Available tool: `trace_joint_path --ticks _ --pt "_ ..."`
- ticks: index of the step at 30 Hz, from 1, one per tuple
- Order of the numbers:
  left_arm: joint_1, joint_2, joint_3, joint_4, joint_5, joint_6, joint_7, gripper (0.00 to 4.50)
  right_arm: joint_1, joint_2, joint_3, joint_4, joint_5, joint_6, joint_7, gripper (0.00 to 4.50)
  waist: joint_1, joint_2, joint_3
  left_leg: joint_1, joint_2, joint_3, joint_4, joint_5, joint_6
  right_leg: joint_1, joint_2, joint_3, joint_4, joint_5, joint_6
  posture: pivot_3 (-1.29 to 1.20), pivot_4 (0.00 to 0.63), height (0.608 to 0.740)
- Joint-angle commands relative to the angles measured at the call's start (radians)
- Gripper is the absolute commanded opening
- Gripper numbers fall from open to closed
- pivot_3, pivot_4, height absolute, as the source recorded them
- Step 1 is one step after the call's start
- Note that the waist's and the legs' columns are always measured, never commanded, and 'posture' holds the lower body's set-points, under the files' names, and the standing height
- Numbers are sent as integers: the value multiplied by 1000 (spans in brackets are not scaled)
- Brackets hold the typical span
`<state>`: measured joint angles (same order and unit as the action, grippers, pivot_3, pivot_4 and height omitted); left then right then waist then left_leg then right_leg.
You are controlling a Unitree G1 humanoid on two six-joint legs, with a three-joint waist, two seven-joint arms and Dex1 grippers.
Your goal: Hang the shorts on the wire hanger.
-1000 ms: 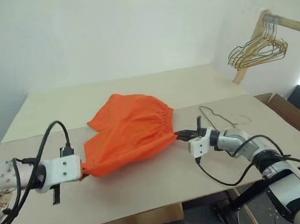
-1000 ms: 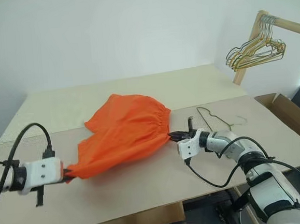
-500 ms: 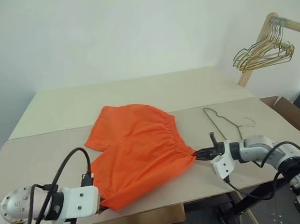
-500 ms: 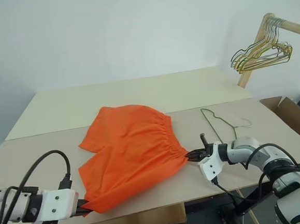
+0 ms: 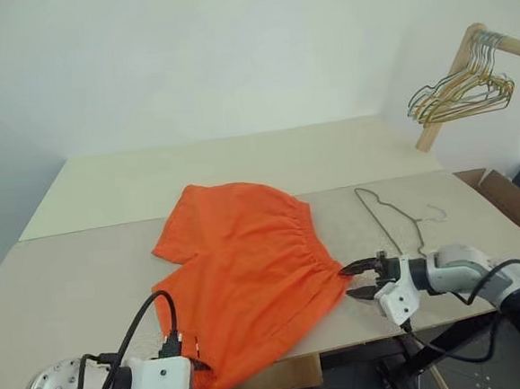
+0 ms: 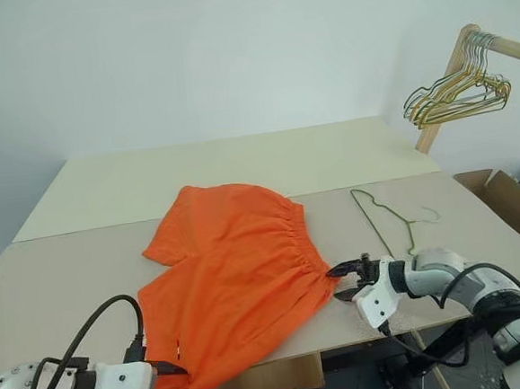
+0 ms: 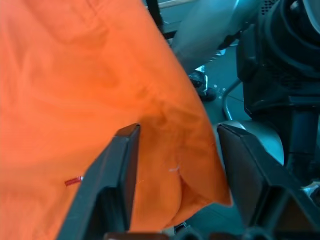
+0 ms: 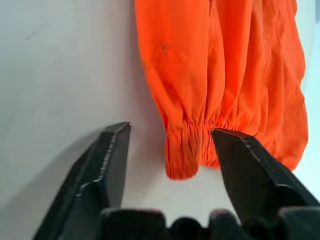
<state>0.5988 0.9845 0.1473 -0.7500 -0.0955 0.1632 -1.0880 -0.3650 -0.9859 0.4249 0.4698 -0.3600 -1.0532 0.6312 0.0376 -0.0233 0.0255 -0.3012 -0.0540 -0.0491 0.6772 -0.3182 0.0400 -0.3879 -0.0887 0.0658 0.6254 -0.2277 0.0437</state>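
Both jaws now parted, released shorts (image 5: 248, 267); left gripper (image 7: 175, 165), right gripper (image 5: 359, 279) still at the cloth.

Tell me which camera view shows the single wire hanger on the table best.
The left eye view: the wire hanger lies whole on the table, right of the shorts. The right eye view shows the same hanger.

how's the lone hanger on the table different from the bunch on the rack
The lone hanger lies flat on the table, right of the shorts; the bunch hangs from the wooden rack off the table's right end. The lone hanger is single and looks duller, greyish; the bunch is several, clustered, mostly gold. Both are thin wire with curved hooks.
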Motion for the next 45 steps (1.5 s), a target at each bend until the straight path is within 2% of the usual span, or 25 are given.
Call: trace_joint_path --ticks 1,4,7,11,15,19,24,26,29,33,35,41,45 --pt "6 -37 69 3 15 -51 46 2560 69 -83 -82 -124 127 96 50 3517 4 0 1 0 0 0 0 0 0 0 0 0 0 0 0 150 3 740" --pt "-95 -78 135 102 -47 -108 67 2560 187 -150 -157 -261 266 229 87 3517 19 1 1 -2 0 0 0 -1 1 2 -2 0 0 -4 -1 160 0 740" --pt "-290 -47 222 213 -194 -56 27 2560 288 -178 -236 -372 364 351 105 3517 35 1 1 -3 1 -1 0 -1 1 3 0 -2 2 -8 3 167 3 740" --pt "-440 -55 223 238 -265 19 63 2560 401 -182 -363 -517 485 528 111 3517 33 4 1 -1 -1 -3 1 -1 1 0 -2 -5 1 -4 12 170 2 740" --pt "-537 -81 201 212 -324 142 136 2560 459 -170 -471 -605 542 673 120 3517 33 3 2 -5 -2 -3 2 -3 -1 -2 -2 -4 0 0 10 168 0 740" --pt "-646 -150 194 182 -391 279 278 2560 464 -144 -557 -658 590 810 124 3517 39 0 3 -5 -2 -3 2 -3 -2 -1 -2 -4 -1 0 11 153 0 740" --pt "-779 -228 144 156 -404 411 443 2560 435 -93 -614 -753 617 1061 82 3517 49 -1 4 -5 -1 -4 3 -2 -2 -1 -1 -5 -1 1 10 125 0 740" --pt "-839 -242 88 153 -380 446 489 2560 393 -100 -598 -792 600 1245 49 3517 50 -1 4 -5 -2 -3 3 -2 -2 -1 -1 -5 -1 1 10 112 0 740" --pt "-889 -264 24 155 -342 414 507 2560 345 -95 -602 -822 611 1428 33 3517 48 -1 4 -6 -2 -3 3 -2 -3 -2 -1 -4 -2 2 11 92 0 740" --pt "-975 -353 -20 200 -361 398 533 2560 236 -90 -604 -838 630 1708 -11 3517 40 -1 4 -11 -2 -3 4 -2 -4 -4 -2 -5 -5 3 12 50 5 740" --pt "-1003 -361 -34 224 -373 381 490 2560 176 -86 -611 -850 674 1874 -15 3517 30 -1 4 -15 -2 -4 4 -1 -5 -7 -1 -5 -9 7 11 37 8 740" --pt "-1074 -292 -58 302 -508 436 261 2560 -23 -18 -543 -781 710 2392 -102 3517 -2 -1 5 -23 -2 -3 4 0 -7 -15 -1 -5 -13 11 10 6 18 740" --pt "-1085 -278 -76 318 -543 440 188 2560 -91 64 -518 -688 685 2522 -160 3517 -23 -1 6 -23 -2 -3 4 0 -7 -15 -1 -5 -13 11 10 -6 26 740"
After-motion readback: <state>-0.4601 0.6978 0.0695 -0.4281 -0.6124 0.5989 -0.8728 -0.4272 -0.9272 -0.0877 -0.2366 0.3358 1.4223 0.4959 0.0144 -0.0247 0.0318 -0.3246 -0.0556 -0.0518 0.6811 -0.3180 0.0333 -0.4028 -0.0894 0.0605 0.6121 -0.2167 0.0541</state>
